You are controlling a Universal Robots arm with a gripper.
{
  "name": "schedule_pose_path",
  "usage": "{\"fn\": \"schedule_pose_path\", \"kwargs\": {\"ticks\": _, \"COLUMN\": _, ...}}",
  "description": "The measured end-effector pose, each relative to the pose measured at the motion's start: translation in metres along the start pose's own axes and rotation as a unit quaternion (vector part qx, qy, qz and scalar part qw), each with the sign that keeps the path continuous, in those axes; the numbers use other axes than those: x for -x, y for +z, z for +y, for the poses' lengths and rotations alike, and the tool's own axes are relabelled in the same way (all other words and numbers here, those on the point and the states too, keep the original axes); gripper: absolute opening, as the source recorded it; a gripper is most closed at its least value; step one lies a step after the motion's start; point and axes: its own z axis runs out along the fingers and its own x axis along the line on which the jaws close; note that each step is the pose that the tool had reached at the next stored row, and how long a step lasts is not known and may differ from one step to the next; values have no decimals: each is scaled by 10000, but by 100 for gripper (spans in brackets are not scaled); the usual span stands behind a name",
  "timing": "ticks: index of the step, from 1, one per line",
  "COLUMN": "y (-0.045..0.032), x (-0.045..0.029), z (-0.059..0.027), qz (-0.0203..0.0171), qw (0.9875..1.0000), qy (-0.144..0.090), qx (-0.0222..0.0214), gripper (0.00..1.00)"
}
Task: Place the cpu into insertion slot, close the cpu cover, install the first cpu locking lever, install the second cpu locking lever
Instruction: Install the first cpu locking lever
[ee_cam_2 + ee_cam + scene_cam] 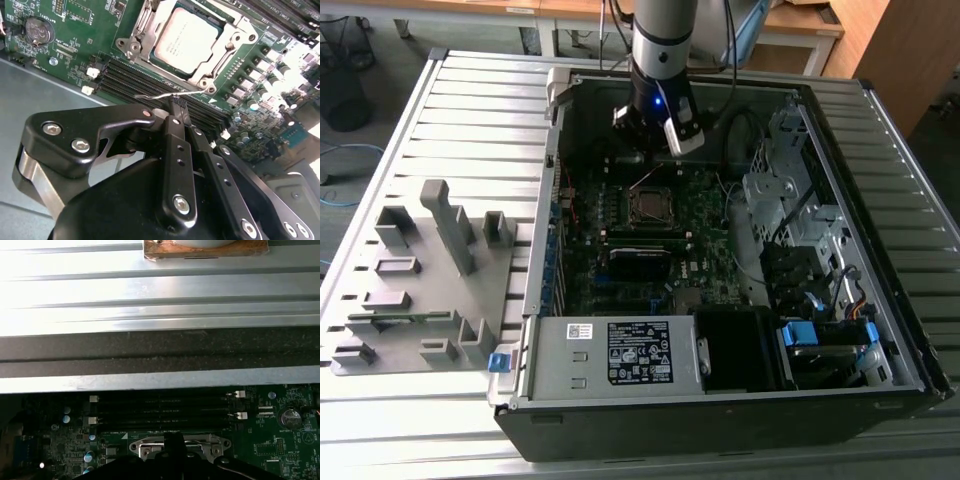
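Note:
The cpu (187, 40) lies flat in the socket on the green motherboard (75, 30), dull silver top up. The cpu cover (236, 36), a silvery frame, lies closed around it, with the chip showing through its window. My gripper (176, 104) hangs just beside the socket with its black fingers (175, 130) shut together. A thin wire locking lever (155, 94) runs across their tips and touches them; I cannot tell whether it is pinched. In the exterior view the gripper (655, 135) sits just behind the socket (650, 205). In the first wrist view the cover (150, 446) shows past the dark fingertips (174, 440).
Black memory slots (130, 80) run along the socket beside the gripper. The open computer case (880, 330) has a drive cage (790, 190) on the exterior view's right and a power supply (620, 350) in front. A grey fixture tray (420, 280) lies on the slatted table at the left.

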Motion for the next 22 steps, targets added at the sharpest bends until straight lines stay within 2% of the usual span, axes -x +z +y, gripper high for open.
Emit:
{"fn": "schedule_pose_path", "kwargs": {"ticks": 8, "y": 16, "x": 11, "z": 2, "qz": -21, "qw": 9999, "qy": 122, "qx": -1, "gripper": 10}}
{"fn": "schedule_pose_path", "kwargs": {"ticks": 22, "y": 37, "x": 11, "z": -1, "qz": -22, "qw": 9999, "qy": 124, "qx": 0, "gripper": 10}}
